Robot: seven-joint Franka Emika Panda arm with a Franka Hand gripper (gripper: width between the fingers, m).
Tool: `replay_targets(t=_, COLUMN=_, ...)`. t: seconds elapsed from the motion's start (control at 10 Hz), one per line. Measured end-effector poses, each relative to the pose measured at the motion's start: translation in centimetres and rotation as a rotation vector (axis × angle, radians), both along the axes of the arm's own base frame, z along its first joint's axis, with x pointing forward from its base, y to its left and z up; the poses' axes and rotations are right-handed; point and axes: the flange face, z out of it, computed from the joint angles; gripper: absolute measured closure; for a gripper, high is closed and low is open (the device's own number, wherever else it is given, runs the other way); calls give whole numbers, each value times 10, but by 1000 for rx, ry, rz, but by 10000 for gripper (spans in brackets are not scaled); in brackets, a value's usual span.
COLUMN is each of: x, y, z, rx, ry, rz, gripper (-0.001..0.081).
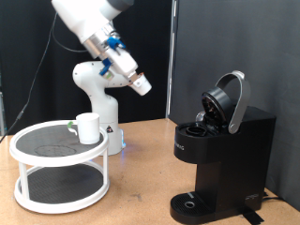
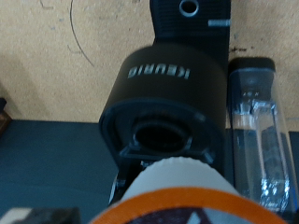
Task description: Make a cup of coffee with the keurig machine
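While the hand (image 1: pixel 142 86) hangs above-left of the lid-open black boxy keurig machine (image 1: pixel 223 141), gripping a coffee pod, the plain white ceramic mug (image 1: pixel 88 127) looks rigid, slippery: grab its wall.

keurig machine (image 1: pixel 220 155): black plastic, glossy lid, matt body | cup (image 1: pixel 88 127): smooth white ceramic | table (image 1: pixel 141 192): matt wood | rack (image 1: pixel 58 167): white-coated

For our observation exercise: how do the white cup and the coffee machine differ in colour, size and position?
The cup is white; the keurig machine is black. The cup is far smaller than the machine. The cup sits on the round white stand at the exterior view's left; the machine stands at the right, lid open. Both stand upright.
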Motion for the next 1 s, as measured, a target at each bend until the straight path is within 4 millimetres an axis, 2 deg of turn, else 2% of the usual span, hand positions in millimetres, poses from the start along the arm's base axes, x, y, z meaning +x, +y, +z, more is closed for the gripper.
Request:
replay_targets(t=0.2, x=14, y=20, z=9, rx=-52, ry=-33, rz=-92, gripper=408)
replay_targets(t=0.4, x=9, y=18, z=5, rx=-18, ry=6, rz=-44, gripper=408)
replay_targets(t=0.6, x=14, y=18, z=7, rx=61, ry=18, rz=-55, gripper=408)
replay_targets(t=1.0, x=34, y=45, z=26, rx=95, ry=7, rz=-4, gripper=408)
